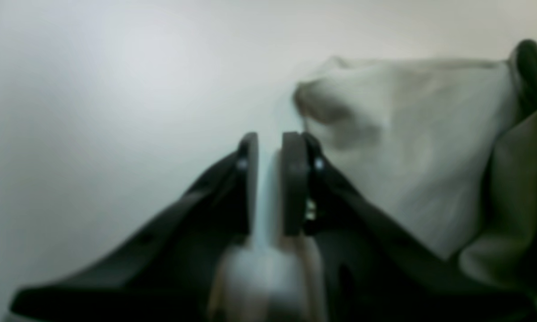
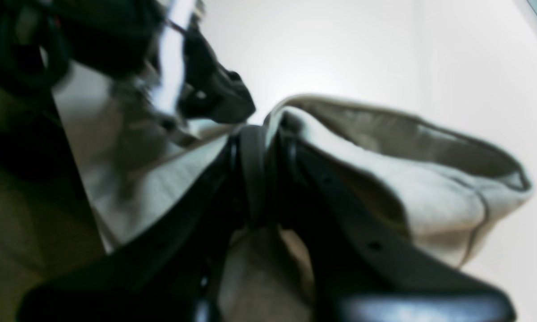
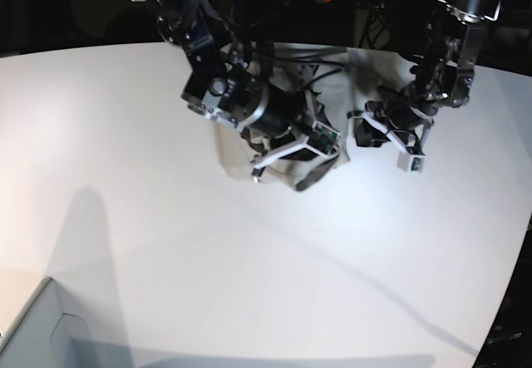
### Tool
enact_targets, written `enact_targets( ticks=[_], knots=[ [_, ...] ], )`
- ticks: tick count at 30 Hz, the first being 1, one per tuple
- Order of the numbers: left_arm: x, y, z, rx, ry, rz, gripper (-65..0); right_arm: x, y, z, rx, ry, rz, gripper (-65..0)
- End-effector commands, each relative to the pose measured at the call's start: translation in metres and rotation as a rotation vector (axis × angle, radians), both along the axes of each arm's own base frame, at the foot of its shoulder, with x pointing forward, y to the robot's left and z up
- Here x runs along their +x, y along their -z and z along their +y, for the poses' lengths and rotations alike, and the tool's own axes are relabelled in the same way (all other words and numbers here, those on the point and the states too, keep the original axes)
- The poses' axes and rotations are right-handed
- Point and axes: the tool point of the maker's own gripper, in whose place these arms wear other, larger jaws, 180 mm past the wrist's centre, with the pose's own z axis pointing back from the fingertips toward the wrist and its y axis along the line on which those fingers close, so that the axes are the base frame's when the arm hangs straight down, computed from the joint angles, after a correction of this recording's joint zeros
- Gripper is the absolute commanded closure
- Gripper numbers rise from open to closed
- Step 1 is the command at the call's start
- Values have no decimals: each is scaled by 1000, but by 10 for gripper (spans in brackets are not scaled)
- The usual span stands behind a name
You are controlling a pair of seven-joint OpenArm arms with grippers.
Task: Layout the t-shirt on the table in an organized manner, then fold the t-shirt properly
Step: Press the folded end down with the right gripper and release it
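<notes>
The light grey-beige t-shirt (image 3: 237,156) lies bunched at the back of the white table (image 3: 166,243), under both arms. My right gripper (image 2: 272,129) is shut on a fold of the t-shirt (image 2: 429,188), which spills over its fingertips. In the base view it is at the shirt's front edge (image 3: 320,164). My left gripper (image 1: 269,136) has its jaws almost together with only bare table between them. The t-shirt (image 1: 420,134) stretches away to its right. In the base view the left gripper (image 3: 366,131) is just right of the shirt.
A pale grey box corner (image 3: 41,335) stands at the front left. The table's curved edge (image 3: 507,285) runs down the right side. Dark cables and equipment (image 3: 366,2) sit behind the table. The left arm's gripper (image 2: 214,98) shows close by in the right wrist view.
</notes>
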Motion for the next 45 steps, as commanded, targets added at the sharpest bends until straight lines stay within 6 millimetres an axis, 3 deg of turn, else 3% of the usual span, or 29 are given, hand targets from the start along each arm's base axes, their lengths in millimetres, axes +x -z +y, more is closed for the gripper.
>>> enact_targets(
  ticks=[1,7,11,14,19,24,29,32,36,38,41,45],
  knots=[
    [-3,2,16,52,2,37,-152,3,-14,6,45,-21,-29,0],
    [-2,-3,54,104,-39,42,-193,0,-3,7,36,-24,1,0],
    [-4,-11,92,107,-164,27,-194,-5,8,9,28,-28,35,0],
    [-1,-17,105,109,-201,13,-194,-10,12,13,24,-45,49,-74],
    [-2,-21,123,114,-255,2,-195,-9,8,22,34,-63,40,-276],
    [-2,-22,125,113,-265,0,-195,0,-26,26,86,-49,-41,-369],
    [-1,-25,110,80,-177,-25,-195,16,-53,-12,74,42,-128,-371],
    [1,-30,83,12,-70,-62,-195,20,-53,-45,10,128,-129,-372],
    [0,-32,85,-34,-112,-58,-195,15,-40,-88,-52,254,-77,-372],
    [6,-38,91,-43,-151,-73,-195,7,-31,-100,-64,291,-43,-372],
    [9,-42,98,-45,-171,-86,-195,-17,-15,-105,-73,301,21,-371],
    [11,-43,99,-42,-173,-89,-195,-44,-3,-88,-66,254,86,-372]
  ],
)
